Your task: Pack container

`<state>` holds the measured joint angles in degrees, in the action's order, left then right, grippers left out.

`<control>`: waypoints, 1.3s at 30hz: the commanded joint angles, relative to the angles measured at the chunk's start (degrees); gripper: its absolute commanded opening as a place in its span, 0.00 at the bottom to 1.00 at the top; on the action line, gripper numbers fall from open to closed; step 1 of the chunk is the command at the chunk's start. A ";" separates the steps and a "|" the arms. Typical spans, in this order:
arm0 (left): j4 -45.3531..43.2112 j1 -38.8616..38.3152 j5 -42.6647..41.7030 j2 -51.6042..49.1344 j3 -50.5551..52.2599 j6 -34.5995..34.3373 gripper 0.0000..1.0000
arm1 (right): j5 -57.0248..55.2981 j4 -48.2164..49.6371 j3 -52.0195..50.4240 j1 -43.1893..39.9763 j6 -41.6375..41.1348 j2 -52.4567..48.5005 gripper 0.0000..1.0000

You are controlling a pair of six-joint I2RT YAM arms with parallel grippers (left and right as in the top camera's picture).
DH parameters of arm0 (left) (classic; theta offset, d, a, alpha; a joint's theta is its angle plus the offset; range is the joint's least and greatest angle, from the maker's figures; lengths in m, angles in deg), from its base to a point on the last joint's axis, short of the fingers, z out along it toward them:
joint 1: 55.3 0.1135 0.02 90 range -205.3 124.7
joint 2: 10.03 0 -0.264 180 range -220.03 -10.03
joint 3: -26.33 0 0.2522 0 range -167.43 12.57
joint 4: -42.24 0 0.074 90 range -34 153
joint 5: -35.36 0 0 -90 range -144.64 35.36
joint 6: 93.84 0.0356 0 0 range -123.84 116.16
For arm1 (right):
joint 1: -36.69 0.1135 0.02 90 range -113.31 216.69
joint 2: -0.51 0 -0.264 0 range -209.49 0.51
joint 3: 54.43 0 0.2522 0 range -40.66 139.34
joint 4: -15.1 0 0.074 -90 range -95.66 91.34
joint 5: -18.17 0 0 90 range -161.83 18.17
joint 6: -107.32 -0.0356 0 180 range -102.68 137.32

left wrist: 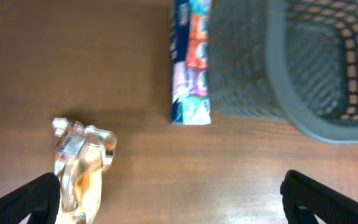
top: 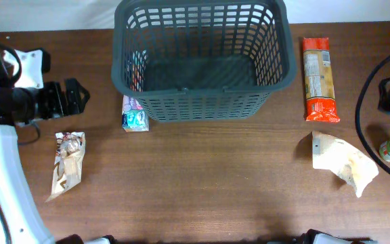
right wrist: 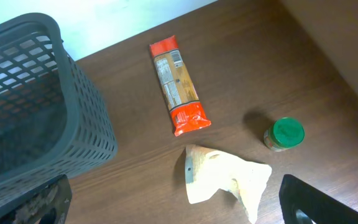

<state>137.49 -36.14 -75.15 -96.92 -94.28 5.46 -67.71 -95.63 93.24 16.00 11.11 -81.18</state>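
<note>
Left tool point(left wrist: 173, 208): hovering released, left of basket point(top: 202, 105).
Right tool point(right wrist: 173, 214): hovering released, right of basket.
Orange pack point(top: 319, 79): lying right of basket.

1. bright, even light is given from above; shadows are kept soft.
2. the container point(left wrist: 303, 74) ahead of the left gripper point(left wrist: 173, 199) is rendered blurred.
3. a faint shadow is cast beside the jar point(right wrist: 284, 134) ahead of the right gripper point(right wrist: 173, 190).
</note>
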 commanded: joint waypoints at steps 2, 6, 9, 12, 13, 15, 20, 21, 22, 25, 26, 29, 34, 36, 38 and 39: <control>-1.97 0.42 -4.52 -3.41 0.00 4.31 0.99 | 0.59 -0.37 -0.26 -0.02 -0.09 0.22 0.99; -2.34 0.59 -4.55 -7.37 0.00 4.31 0.99 | 0.59 -0.37 -0.26 -0.02 -0.09 0.22 0.99; -2.19 1.01 -4.55 -10.80 0.00 4.33 0.99 | 0.59 -0.37 -0.26 -0.02 -0.09 0.22 0.99; -1.60 1.01 -2.58 -14.56 0.02 4.52 0.99 | 0.61 -0.37 -0.26 -0.02 -0.09 0.22 0.99; -1.46 0.98 -1.60 -15.28 0.02 4.52 0.99 | 0.59 -0.35 -0.26 -0.02 -0.09 0.22 0.99; -1.29 1.01 -0.66 -16.31 0.02 4.52 0.99 | 0.59 -0.37 -0.26 -0.02 -0.09 0.22 0.99; -2.71 0.98 1.38 -17.42 1.31 4.46 0.99 | 0.59 -0.35 -0.26 -0.02 -0.07 0.22 0.99; -3.10 0.98 2.14 -17.46 1.88 4.26 0.99 | 0.57 -0.35 -0.26 -0.02 -0.07 0.17 0.99; -3.54 0.98 2.54 -17.49 3.10 3.61 0.99 | 0.59 -0.35 -0.26 -0.02 -0.07 -0.02 0.99; -4.87 0.98 2.54 -17.49 6.60 3.41 0.99 | 0.59 -0.35 -0.26 -0.02 -0.07 -0.68 0.99; -5.22 0.98 2.51 -17.49 7.56 3.39 0.99 | 0.59 -0.35 -0.26 -0.02 -0.09 -0.79 0.99; -6.25 0.90 2.32 -17.49 10.36 2.75 0.99 | 0.59 -0.35 -0.26 -0.02 -0.07 -1.18 0.99; -7.41 -0.72 2.34 -17.49 13.90 2.80 0.99 | 0.59 -0.35 -0.26 -0.02 -0.07 -1.33 0.99; -7.96 -2.21 2.99 -17.49 14.73 2.80 0.99 | 0.59 -0.35 -0.26 -0.02 -0.07 -1.36 0.99; -8.33 -3.93 5.11 -17.49 14.99 2.75 0.99 | 0.59 -0.35 -0.26 -0.02 -0.07 -1.36 0.99; -8.48 -5.07 6.58 -17.49 14.99 2.73 0.99 | 0.59 -0.35 -0.26 -0.02 -0.07 -1.36 0.99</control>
<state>129.54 -38.19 -71.87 -114.08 -79.85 8.56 -67.71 -95.63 93.24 16.00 11.13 -82.49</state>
